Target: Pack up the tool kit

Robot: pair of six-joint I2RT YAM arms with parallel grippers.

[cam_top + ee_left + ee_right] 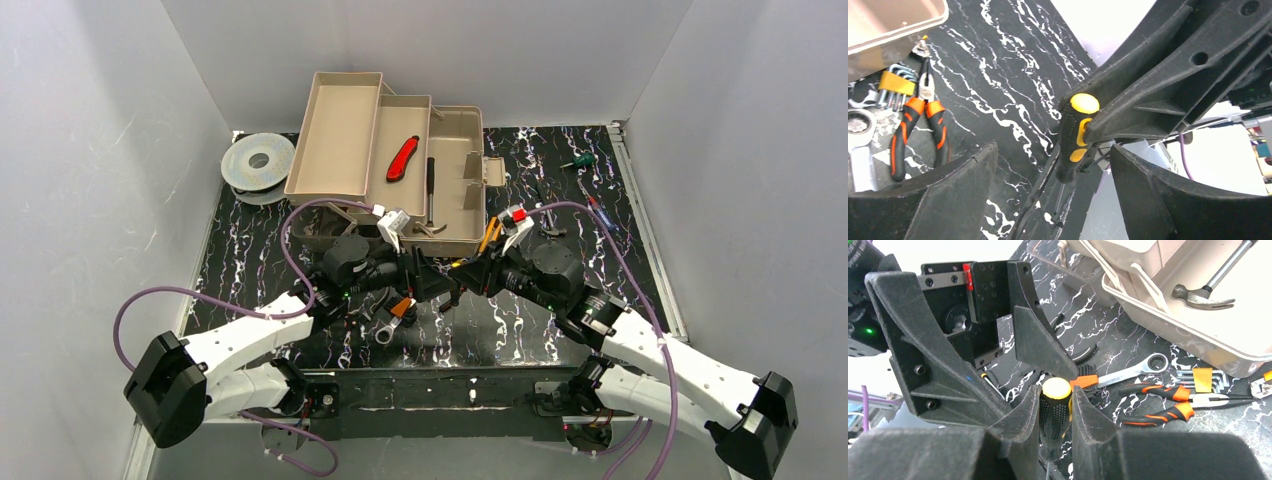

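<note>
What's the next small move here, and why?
Probably ease the left gripper forward and close it on the screwdriver. The right gripper is shut on its handle and holds it in line with the gap between the left's open fingers, which look short of touching it. Only then should the right let go.

Left gripper (1050,150): fingers spread wide, one on each side of a screwdriver (1073,135), not touching it. Screwdriver has a black and yellow handle, with the shaft pointing down. One finger of the right gripper (1087,127) presses on the handle from the upper right. Orange-handled pliers (920,125) lie on the worktop (998,65) towards its toolbox (888,25) side, jaws beside a set of hex keys (895,82). Worktop edge is visible beyond the screwdriver.
</note>
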